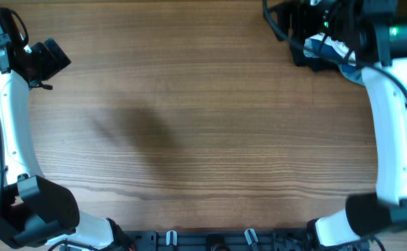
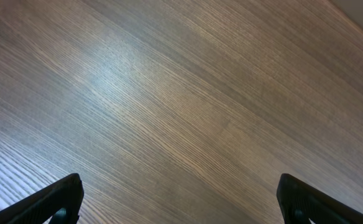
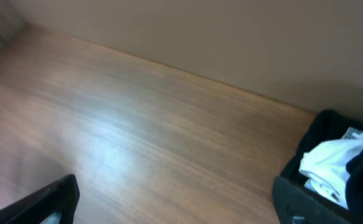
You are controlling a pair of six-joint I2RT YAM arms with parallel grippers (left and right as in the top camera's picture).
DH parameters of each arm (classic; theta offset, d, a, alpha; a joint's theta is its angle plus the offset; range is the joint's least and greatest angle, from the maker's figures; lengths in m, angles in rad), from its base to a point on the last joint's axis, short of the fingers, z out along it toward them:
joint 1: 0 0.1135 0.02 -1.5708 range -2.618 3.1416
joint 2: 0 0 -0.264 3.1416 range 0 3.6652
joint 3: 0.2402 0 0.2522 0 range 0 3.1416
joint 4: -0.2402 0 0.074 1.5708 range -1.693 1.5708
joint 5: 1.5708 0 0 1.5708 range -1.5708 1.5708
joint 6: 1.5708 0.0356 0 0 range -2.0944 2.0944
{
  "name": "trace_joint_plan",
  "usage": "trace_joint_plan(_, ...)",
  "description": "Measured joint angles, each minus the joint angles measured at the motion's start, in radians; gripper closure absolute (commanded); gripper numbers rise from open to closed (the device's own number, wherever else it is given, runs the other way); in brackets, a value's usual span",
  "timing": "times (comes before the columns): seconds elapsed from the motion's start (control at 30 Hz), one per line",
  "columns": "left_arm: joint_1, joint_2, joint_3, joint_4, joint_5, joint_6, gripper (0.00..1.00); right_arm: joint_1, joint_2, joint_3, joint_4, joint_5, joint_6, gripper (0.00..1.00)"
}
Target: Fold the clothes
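Observation:
A dark bunched heap lies at the table's back right corner. Its black fabric looks like the clothes (image 3: 328, 134) (image 1: 309, 56), but I cannot make out their outline or any logo. My right gripper (image 3: 175, 208) (image 1: 295, 22) hovers just left of the heap, open, with only bare wood between its fingers (image 3: 57, 196). At the far left my left gripper (image 2: 181, 202) (image 1: 49, 59) hangs open over bare table, its fingertips (image 2: 60, 199) wide apart and holding nothing.
A white garment (image 3: 334, 165) lies crumpled in the dark heap, and light blue fabric (image 1: 323, 43) shows there from above. The wooden table (image 1: 203, 125) ends at a beige wall (image 3: 231, 37) behind. Both arm bases stand at the front corners.

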Motion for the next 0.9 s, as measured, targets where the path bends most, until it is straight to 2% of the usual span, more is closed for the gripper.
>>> trace_joint_plan(0.1,0.0,0.0,0.0,0.0,0.0,0.0,0.0,0.012,-0.182,-0.205,0.138,0.019,0.005,0.0)
trace_joint_plan(0.13,0.0,0.0,0.0,0.0,0.0,0.0,0.0,0.013,-0.309,-0.333,0.21,0.033,0.006,0.0)
trace_joint_plan(0.23,0.0,0.0,0.0,0.002,0.0,0.0,0.0,0.013,-0.533,-0.564,0.353,0.053,0.008,0.0)
trace_joint_plan(0.43,0.0,0.0,0.0,0.001,0.005,-0.001,0.0,-0.009,-1.008,-1.19,0.649,0.069,0.008,0.0)
trace_joint_plan(0.53,0.0,0.0,0.0,0.002,0.004,-0.001,0.0,-0.036,-1.21,-1.45,0.729,0.072,0.022,0.0)
trace_joint_plan(0.67,0.0,0.0,0.0,0.002,0.003,-0.003,0.0,-0.062,-1.43,-1.686,0.763,0.072,0.06,0.0)
trace_joint_plan(0.77,0.0,0.0,0.0,0.001,0.004,-0.003,0.0,-0.064,-1.508,-1.801,0.799,0.074,0.07,0.0)
trace_joint_plan(0.9,0.0,0.0,0.0,0.0,0.004,-0.003,0.0,-0.064,-1.563,-1.866,0.818,0.087,0.071,0.0)
